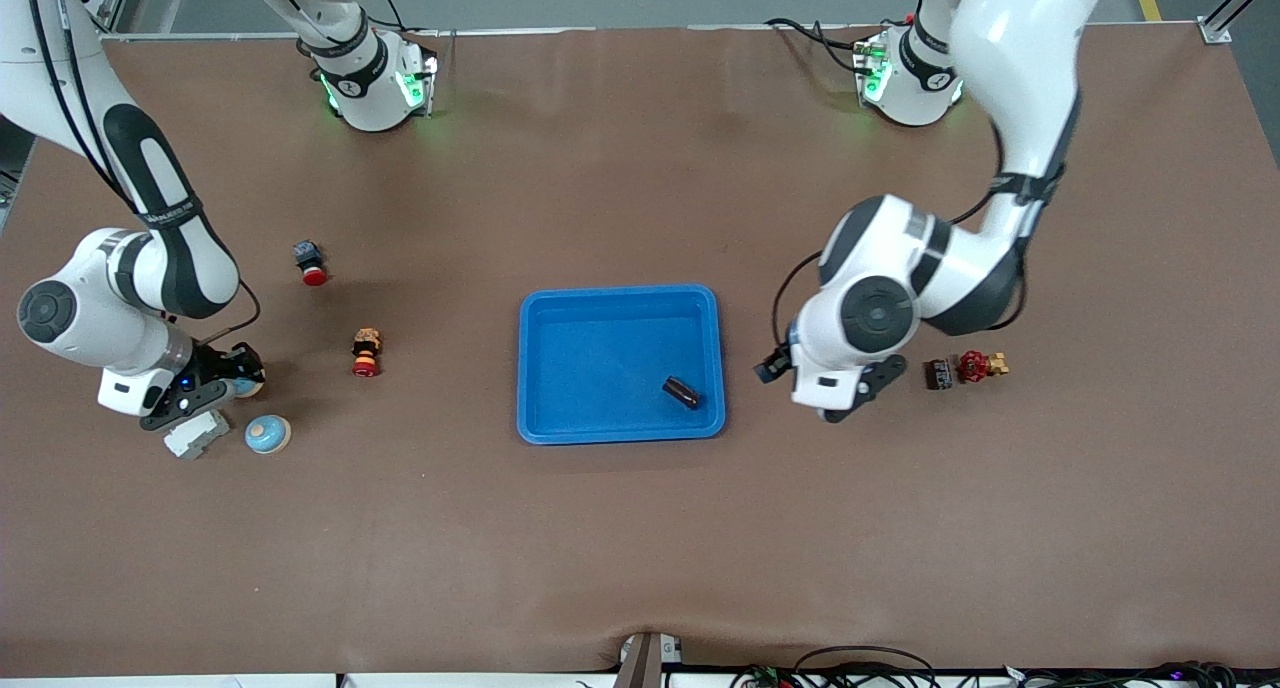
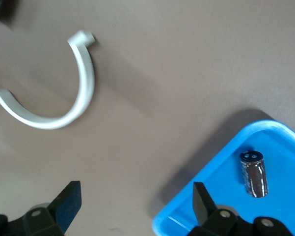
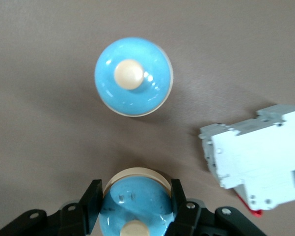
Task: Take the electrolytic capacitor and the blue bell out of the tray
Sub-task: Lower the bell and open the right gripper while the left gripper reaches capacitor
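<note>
The dark, cylindrical capacitor (image 1: 681, 391) (image 2: 254, 173) lies in the blue tray (image 1: 600, 430) (image 2: 221, 206), in its corner toward the left arm's end and near the front camera. My left gripper (image 1: 855, 396) (image 2: 137, 202) is open and empty, over the table just beside that end of the tray. My right gripper (image 1: 215, 388) (image 3: 134, 202) is shut on a blue bell (image 1: 248, 388) (image 3: 135, 199) with a cream rim, low over the table at the right arm's end. A second blue bell (image 1: 268, 434) (image 3: 133, 76) sits on the table close by.
A white breaker block (image 1: 196, 434) (image 3: 257, 155) lies beside the free bell. Two red-capped buttons (image 1: 311, 263) (image 1: 366, 353) stand between the right arm and the tray. A small black part (image 1: 938, 373) and a red valve (image 1: 980, 366) sit by the left arm. A white curved clamp (image 2: 81, 91) lies below the left wrist.
</note>
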Action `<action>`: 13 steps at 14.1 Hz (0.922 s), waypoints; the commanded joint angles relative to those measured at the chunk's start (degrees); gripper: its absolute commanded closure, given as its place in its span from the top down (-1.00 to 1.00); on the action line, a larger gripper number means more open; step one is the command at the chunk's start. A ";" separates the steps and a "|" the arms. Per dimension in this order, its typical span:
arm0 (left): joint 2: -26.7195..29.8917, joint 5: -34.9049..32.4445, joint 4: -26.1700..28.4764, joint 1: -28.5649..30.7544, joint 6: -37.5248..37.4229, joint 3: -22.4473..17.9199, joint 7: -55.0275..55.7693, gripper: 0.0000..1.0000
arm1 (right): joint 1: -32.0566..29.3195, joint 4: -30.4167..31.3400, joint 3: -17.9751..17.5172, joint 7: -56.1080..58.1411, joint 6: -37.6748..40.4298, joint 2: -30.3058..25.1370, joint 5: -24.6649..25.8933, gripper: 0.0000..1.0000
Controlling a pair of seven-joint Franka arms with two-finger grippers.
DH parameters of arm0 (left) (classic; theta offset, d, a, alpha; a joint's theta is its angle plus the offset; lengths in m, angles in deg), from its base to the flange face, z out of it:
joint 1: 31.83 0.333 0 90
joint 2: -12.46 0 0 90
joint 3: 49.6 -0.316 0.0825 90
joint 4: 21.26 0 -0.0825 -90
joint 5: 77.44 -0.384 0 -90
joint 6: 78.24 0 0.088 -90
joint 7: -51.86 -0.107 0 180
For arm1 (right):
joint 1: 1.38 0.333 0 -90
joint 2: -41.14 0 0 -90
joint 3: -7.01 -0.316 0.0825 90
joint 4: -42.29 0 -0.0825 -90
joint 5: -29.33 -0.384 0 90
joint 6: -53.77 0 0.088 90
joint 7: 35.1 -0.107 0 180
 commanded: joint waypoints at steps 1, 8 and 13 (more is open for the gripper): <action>-4.45 0.62 -2.93 -1.79 2.41 -0.26 6.18 1.00 | -0.53 3.55 -0.77 0.92 -3.03 -0.63 -1.20 -1.00; -5.69 0.79 -3.01 -4.43 11.82 -0.26 17.52 1.00 | 0.87 5.49 -0.77 -0.40 -3.39 -0.72 -1.20 -1.00; -7.44 0.71 -4.50 -6.45 17.71 -0.26 23.77 1.00 | 1.84 6.28 -0.77 -1.28 -3.04 -0.89 -1.90 -1.00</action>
